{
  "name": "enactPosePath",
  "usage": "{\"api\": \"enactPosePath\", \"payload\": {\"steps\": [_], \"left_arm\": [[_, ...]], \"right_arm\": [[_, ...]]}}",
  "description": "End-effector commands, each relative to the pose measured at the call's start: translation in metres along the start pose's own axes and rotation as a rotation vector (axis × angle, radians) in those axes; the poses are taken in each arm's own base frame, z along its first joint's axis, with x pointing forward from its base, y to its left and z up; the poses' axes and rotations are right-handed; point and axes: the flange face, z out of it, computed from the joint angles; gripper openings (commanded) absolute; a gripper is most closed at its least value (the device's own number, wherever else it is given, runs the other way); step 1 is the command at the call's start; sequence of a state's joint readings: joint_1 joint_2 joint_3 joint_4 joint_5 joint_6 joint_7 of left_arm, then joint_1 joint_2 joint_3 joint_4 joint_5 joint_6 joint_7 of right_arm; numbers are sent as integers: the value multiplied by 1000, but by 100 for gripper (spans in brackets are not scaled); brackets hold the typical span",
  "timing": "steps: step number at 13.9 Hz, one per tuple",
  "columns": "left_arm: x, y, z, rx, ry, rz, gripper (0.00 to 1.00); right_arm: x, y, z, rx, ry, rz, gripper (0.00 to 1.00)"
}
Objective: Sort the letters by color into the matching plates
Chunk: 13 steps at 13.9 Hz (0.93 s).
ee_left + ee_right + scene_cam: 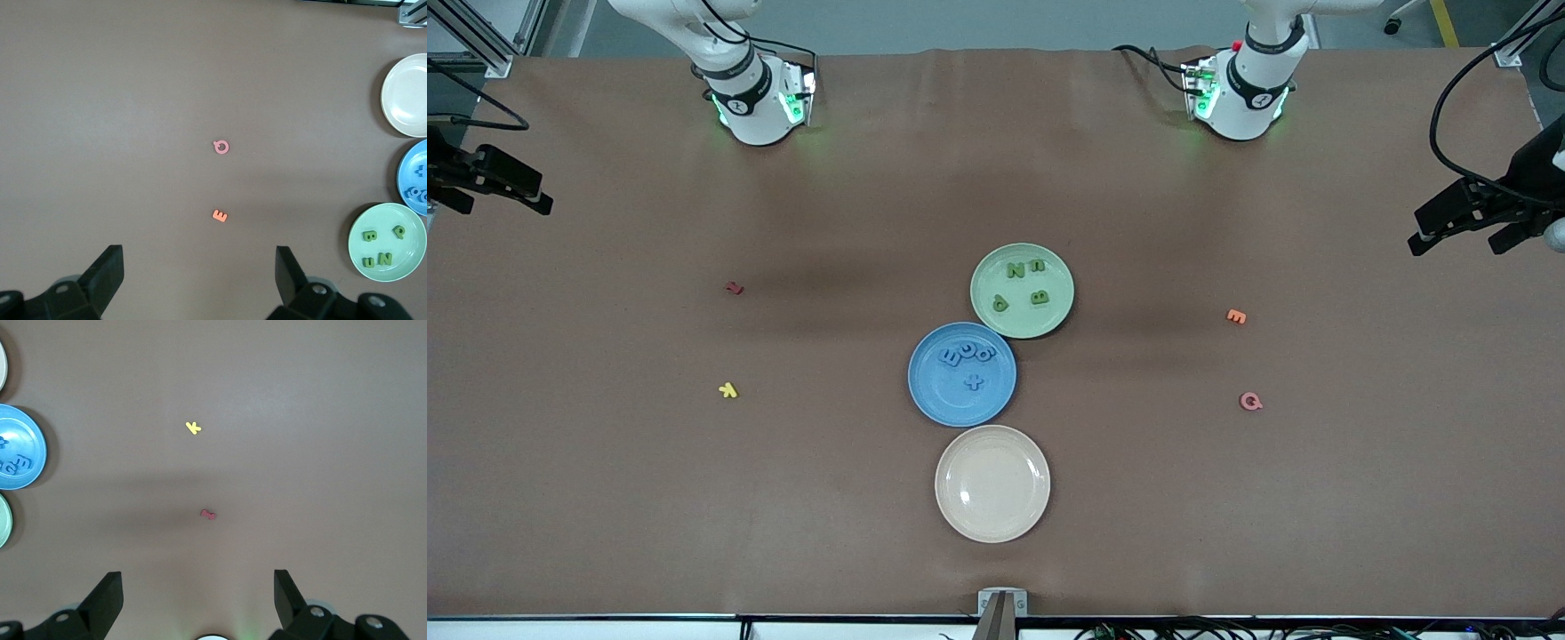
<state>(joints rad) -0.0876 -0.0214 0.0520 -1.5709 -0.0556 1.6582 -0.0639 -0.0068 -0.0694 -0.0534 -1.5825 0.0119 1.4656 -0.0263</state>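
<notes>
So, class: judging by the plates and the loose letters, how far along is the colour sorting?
It looks finished. Four green letters lie in the green plate, and the blue letters lie in the blue plate. Nothing is in hand: the left gripper and right gripper hang open. Only the red, yellow, orange and pink letters remain loose.

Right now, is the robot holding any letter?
No. The left tool and the right tool are both open and empty, up over bare table. The letters lie in the plates or loose.
</notes>
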Motion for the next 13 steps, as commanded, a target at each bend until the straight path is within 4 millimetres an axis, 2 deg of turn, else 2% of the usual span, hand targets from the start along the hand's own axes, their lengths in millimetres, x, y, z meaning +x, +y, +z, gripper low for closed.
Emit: {"api": "enactPosePath", "payload": {"steps": [1, 13], "left_arm": [[-2, 1, -5, 17, 0, -7, 100], [-3, 1, -5, 18, -2, -5, 100]], "right_arm": [[-9, 1, -3, 2, 3, 15, 100], [-9, -2, -3, 23, 10, 11, 100]]}}
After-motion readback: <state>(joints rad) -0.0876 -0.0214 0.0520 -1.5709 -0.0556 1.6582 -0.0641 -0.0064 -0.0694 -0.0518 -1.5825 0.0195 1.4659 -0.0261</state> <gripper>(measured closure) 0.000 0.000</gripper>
